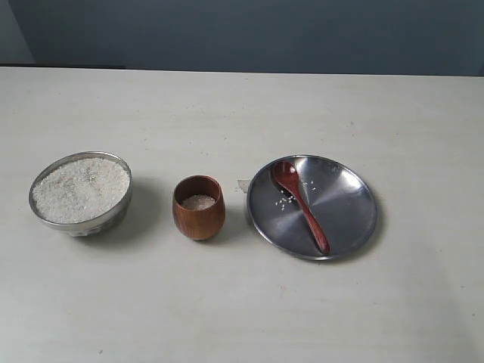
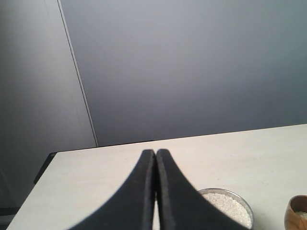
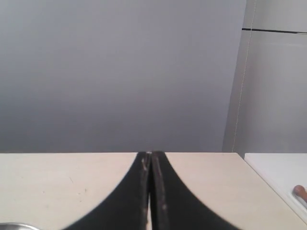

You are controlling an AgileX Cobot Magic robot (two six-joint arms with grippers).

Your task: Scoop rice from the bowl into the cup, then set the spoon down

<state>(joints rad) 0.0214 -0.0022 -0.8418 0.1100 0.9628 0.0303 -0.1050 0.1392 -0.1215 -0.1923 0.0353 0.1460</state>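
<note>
Looking down on a pale table (image 1: 242,302) through the exterior view, I see no arm in shot. The largest item is a flat steel plate (image 1: 352,193) on the right. On the left stands the bowl (image 1: 98,224), heaped level with the rice (image 1: 79,189). Between them, well apart from the bowl and just beside the plate, stands the cup (image 1: 198,219) with a shallow layer of rice inside. The spoon (image 1: 302,208) lies on the plate, its scoop end toward the far left and its handle running to the near right. A few loose grains (image 1: 285,202) sit beside the scoop.

I judge the right arm nearer the spoon, and that handle end the part to take hold of.

In its wrist view the right gripper (image 3: 151,154) points level across the table toward a grey wall, jaws pressed together and holding nothing. The left gripper (image 2: 156,152) is the same, jaws together and empty, with bowl and cup just ahead of it
</note>
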